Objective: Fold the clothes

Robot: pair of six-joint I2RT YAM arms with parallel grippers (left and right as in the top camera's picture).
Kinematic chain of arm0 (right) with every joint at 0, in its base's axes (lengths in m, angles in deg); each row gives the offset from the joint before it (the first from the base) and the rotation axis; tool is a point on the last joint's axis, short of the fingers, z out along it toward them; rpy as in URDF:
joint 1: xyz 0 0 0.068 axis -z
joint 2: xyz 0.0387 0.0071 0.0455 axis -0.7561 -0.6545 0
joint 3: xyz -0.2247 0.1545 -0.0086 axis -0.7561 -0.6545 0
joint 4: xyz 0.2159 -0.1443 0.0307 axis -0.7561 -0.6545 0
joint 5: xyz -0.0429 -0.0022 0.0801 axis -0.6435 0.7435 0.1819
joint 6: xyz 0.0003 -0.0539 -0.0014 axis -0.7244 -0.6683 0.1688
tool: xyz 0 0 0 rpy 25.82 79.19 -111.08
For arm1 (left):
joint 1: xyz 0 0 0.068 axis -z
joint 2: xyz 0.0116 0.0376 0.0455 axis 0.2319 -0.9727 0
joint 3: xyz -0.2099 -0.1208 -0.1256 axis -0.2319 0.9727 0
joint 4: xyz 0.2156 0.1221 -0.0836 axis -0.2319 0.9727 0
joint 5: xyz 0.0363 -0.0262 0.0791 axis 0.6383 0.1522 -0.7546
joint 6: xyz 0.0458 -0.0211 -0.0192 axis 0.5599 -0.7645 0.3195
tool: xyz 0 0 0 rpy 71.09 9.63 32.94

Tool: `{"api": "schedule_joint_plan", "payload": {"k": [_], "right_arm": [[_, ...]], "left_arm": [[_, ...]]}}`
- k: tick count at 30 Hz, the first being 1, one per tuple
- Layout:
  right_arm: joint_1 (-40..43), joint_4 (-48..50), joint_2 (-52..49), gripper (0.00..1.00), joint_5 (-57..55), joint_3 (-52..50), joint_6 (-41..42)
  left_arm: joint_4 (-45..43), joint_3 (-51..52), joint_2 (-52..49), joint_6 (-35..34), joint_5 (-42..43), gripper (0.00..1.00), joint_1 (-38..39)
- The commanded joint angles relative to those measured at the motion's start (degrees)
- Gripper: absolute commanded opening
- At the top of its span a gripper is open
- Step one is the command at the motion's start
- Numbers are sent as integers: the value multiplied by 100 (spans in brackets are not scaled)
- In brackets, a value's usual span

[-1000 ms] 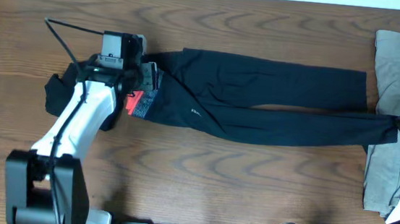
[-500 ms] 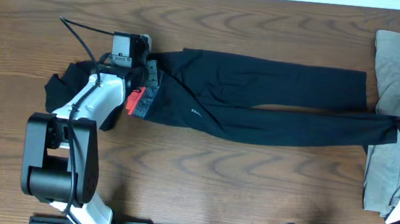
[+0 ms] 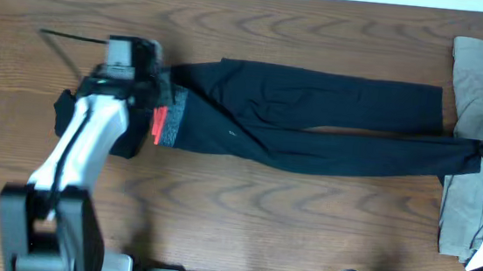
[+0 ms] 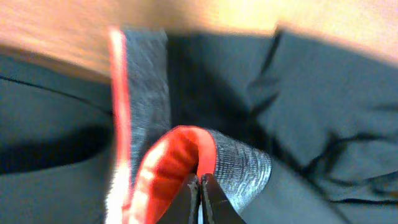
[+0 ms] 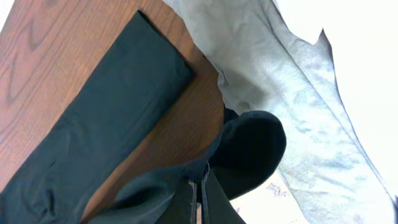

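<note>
Overhead: one black pants (image 3: 313, 124) mid-frame, one khaki piece (image 3: 479, 77) far right; left gripper (image 4: 200, 182) pinched waistband (image 4: 146, 93), right gripper (image 5: 198, 178) pinched cuff (image 5: 249, 143).

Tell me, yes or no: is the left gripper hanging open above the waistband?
No: the left wrist view shows the left gripper pinched shut on a fold of the pants' grey, red-edged waistband.

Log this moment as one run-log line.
left gripper: shut on waistband of black pants | right gripper: shut on leg end | black pants: stretched along table, not yet folded
</note>
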Motion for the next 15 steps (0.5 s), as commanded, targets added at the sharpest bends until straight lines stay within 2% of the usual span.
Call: {"api": "schedule_joint_plan", "payload": {"k": [1, 9, 13, 15], "right_arm": [[17, 74, 7, 1, -61, 122, 114], [-361, 1331, -428, 1, 616, 122, 57], [-551, 1394, -769, 1, 710, 122, 79], [-612, 1353, -883, 1, 710, 122, 76]], "left_arm": [[122, -212, 562, -162, 55, 6, -216], [-4, -212, 942, -704, -127, 6, -592], [59, -210, 925, -680, 341, 6, -516], [162, -208, 844, -529, 470, 22, -374]]}}
